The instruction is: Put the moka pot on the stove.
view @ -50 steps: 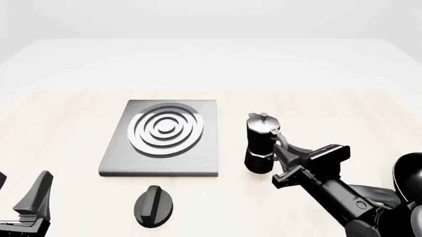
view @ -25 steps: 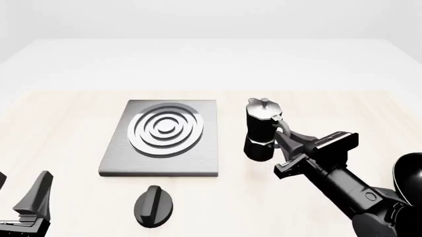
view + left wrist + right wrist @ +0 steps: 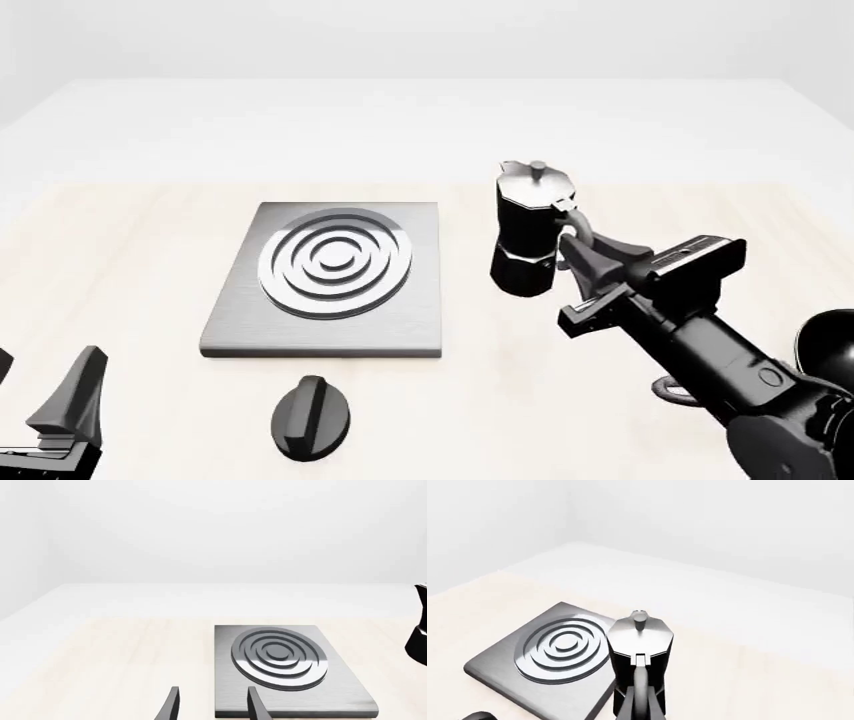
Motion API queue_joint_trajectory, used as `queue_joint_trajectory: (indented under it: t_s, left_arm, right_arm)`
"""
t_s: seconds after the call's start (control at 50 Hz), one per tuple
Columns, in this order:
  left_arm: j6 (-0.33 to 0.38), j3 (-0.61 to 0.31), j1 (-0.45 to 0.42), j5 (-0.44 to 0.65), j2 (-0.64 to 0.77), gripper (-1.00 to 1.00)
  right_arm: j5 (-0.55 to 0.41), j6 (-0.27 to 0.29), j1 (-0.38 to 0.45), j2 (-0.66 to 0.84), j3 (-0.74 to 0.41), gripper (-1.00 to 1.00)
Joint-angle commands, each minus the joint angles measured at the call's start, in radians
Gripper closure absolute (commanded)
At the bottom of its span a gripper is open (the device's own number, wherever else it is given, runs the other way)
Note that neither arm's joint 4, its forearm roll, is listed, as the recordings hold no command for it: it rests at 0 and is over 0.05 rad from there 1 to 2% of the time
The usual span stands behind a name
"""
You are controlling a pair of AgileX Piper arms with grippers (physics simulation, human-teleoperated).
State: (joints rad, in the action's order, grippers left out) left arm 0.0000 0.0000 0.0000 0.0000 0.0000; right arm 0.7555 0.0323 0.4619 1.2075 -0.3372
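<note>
The moka pot (image 3: 526,232), black with a silver lid, hangs above the table just right of the stove (image 3: 330,275), tilted slightly. My right gripper (image 3: 583,256) is shut on its curved side handle. In the right wrist view the moka pot (image 3: 640,645) fills the centre with the handle between my fingers, and the stove (image 3: 554,650) lies beyond it to one side. My left gripper (image 3: 40,395) rests open at the near left corner, holding nothing. The left wrist view shows its fingers (image 3: 257,706), the stove (image 3: 283,660) and a sliver of the pot (image 3: 419,630).
A small black oval knob (image 3: 311,417) lies in front of the stove near the table's front edge. A black rounded shape, part of my right arm (image 3: 827,350), sits at the far right.
My right gripper has lifted the moka pot off the table and carried it upward and slightly farther away. The left arm has not moved.
</note>
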Motion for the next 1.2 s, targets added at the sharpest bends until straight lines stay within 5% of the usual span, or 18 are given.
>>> queue_joint_trajectory:
  t_s: [0.02, 1.2]
  left_arm:
    - [0.0, 0.0, 0.0, 0.0, 0.0, -1.0]
    - [0.0, 0.0, 0.0, 0.0, 0.0, -1.0]
  right_arm:
    - [-0.017, 0.015, 0.011, -0.026, -0.048, 1.0]
    - [0.052, 0.01, 0.138, 0.233, -0.307, 1.0]
